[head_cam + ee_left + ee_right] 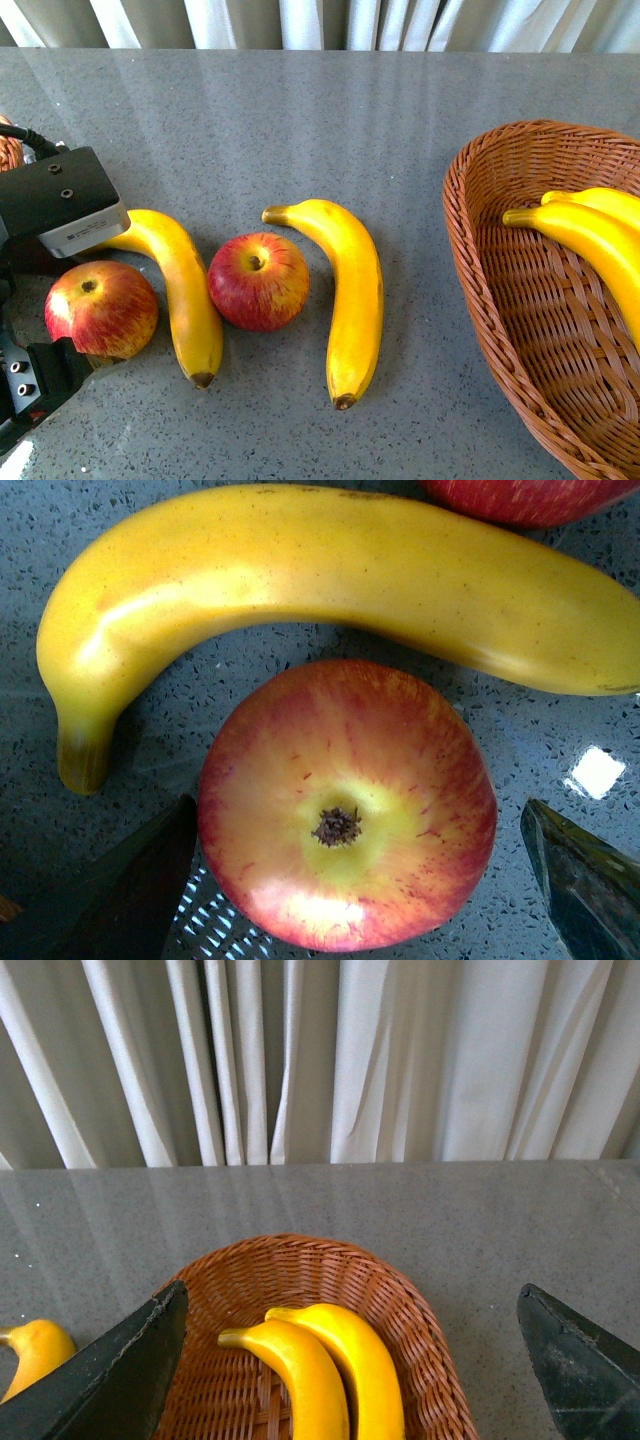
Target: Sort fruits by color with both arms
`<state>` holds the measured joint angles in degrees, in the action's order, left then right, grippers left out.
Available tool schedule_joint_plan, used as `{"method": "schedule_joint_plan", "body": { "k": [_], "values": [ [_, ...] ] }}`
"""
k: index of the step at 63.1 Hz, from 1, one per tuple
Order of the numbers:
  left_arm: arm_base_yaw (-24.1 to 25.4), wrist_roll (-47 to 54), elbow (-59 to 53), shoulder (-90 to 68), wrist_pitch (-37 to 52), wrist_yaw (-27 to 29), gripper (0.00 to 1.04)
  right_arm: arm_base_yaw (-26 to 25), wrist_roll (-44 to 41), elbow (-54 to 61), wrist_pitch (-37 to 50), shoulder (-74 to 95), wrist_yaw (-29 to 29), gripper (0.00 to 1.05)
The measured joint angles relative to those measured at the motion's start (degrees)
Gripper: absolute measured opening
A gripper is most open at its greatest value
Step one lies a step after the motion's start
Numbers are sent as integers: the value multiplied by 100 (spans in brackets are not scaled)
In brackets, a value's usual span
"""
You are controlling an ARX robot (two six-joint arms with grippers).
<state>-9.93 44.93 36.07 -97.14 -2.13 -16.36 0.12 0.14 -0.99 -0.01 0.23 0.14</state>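
The left claw (358,810) stands open, straddling the leftmost apple (100,308), apparently poised to grip it. The right claw (352,1295), open and empty, faces a wicker basket (480,260) holding a pair of bananas (330,1370), likely the yellow pile. A second apple (258,282) and two loose bananas (350,300) lie on the speckled grey surface (300,130). Pale curtains (400,1060) hang behind.

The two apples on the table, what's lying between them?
One banana lies between the left apple and the right apple, seen in the front view.
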Motion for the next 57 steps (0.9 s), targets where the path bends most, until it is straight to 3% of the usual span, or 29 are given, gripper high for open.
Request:
{"method": "schedule_joint_plan", "body": {
  "k": [57],
  "values": [
    [-190, -219, 33, -188, 264, 52, 96, 0, -2, 0, 0, 0, -2, 96]
  ]
}}
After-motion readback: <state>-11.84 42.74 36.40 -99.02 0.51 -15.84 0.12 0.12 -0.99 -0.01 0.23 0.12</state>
